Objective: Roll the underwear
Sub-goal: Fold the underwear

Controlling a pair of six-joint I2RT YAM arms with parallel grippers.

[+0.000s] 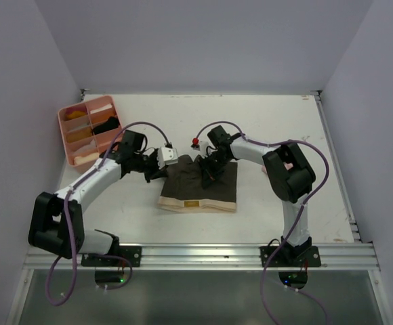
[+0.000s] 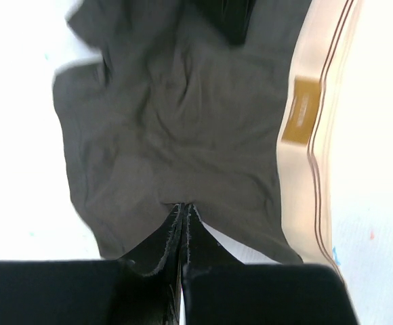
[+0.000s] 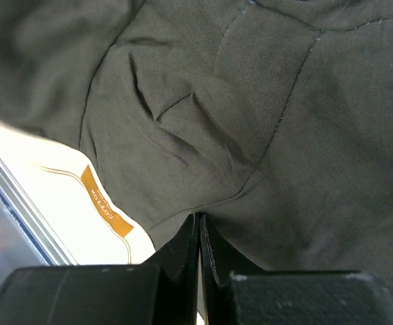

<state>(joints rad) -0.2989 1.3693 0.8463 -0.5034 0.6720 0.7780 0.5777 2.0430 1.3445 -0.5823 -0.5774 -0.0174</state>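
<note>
The dark olive-brown underwear [image 1: 213, 189] lies spread in the middle of the table, its cream waistband [image 1: 196, 204] toward the near edge. My left gripper [image 1: 158, 175] is at its left edge, and in the left wrist view its jaws [image 2: 183, 208] are pressed together on the hem of the underwear [image 2: 176, 135]. My right gripper [image 1: 207, 176] is over the upper middle of the cloth. In the right wrist view it [image 3: 200, 218] is shut on a seam of the underwear [image 3: 251, 122], with creases running out from the pinch.
A pink compartment tray [image 1: 66, 133] holding rolled items stands at the back left. The walls of the enclosure rise on both sides and behind. A metal rail [image 1: 203, 255] runs along the near edge. An orange label [image 3: 105, 203] sits on the waistband [image 2: 305, 169].
</note>
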